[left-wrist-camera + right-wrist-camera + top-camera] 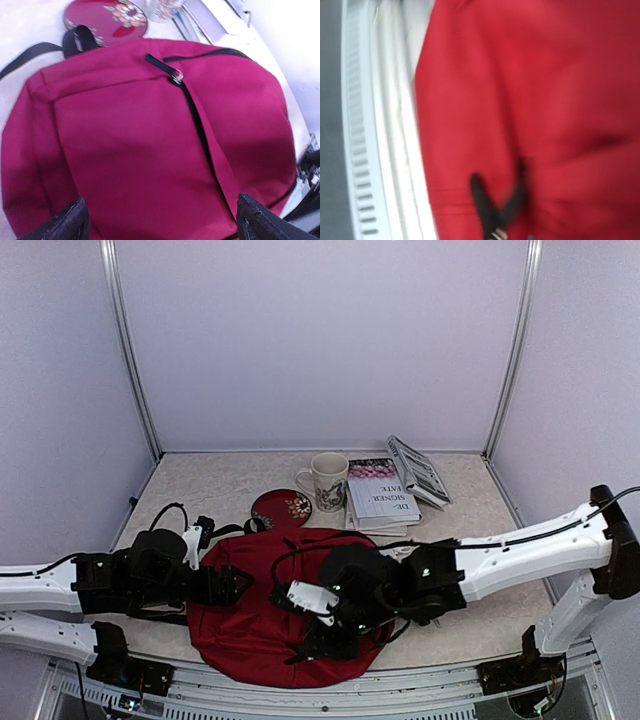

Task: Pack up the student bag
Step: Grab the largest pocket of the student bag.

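1. Left pincer (165, 220) released, fingers wide apart, hovering over the left side of the student bag (250, 610)
2. Right pincer (497, 182) blurred, fingers partly parted, close over the red fabric
3. Bag lying flat at the near edge of the worktop (200, 490), about midway along
4. Beyond it, toward the far edge: red plate (282, 509), mug (326, 480), stacked books (380, 495)

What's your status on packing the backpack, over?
Left gripper open over backpack. Right gripper blurred, jaws unclear. Backpack flat, looks zipped. Mug, plate, books outside, behind it.
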Robot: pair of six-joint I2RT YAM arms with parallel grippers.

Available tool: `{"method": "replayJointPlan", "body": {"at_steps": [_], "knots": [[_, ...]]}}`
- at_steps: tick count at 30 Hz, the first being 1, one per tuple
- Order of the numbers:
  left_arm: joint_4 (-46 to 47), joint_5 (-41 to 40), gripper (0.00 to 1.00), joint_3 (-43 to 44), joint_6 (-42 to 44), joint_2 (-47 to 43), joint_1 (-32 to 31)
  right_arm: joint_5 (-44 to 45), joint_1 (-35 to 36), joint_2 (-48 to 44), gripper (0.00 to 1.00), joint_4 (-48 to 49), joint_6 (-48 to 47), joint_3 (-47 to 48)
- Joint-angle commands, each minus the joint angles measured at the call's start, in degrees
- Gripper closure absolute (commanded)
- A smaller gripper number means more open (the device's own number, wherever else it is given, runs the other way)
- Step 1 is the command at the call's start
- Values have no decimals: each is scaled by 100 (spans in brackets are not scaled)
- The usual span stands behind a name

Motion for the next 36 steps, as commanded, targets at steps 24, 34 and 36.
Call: {"method": "replayJointPlan", "body": {"at_steps": [24, 34, 36], "knots": [[482, -453, 1, -318, 343, 99, -68, -433, -79, 297, 87, 584, -239, -109], [482, -550, 5, -157, 639, 272, -472, -468, -211, 47, 100, 920, 96, -527], [780, -613, 16, -101, 957, 186, -925, -485, -321, -117, 100, 1180, 302, -742]]}}
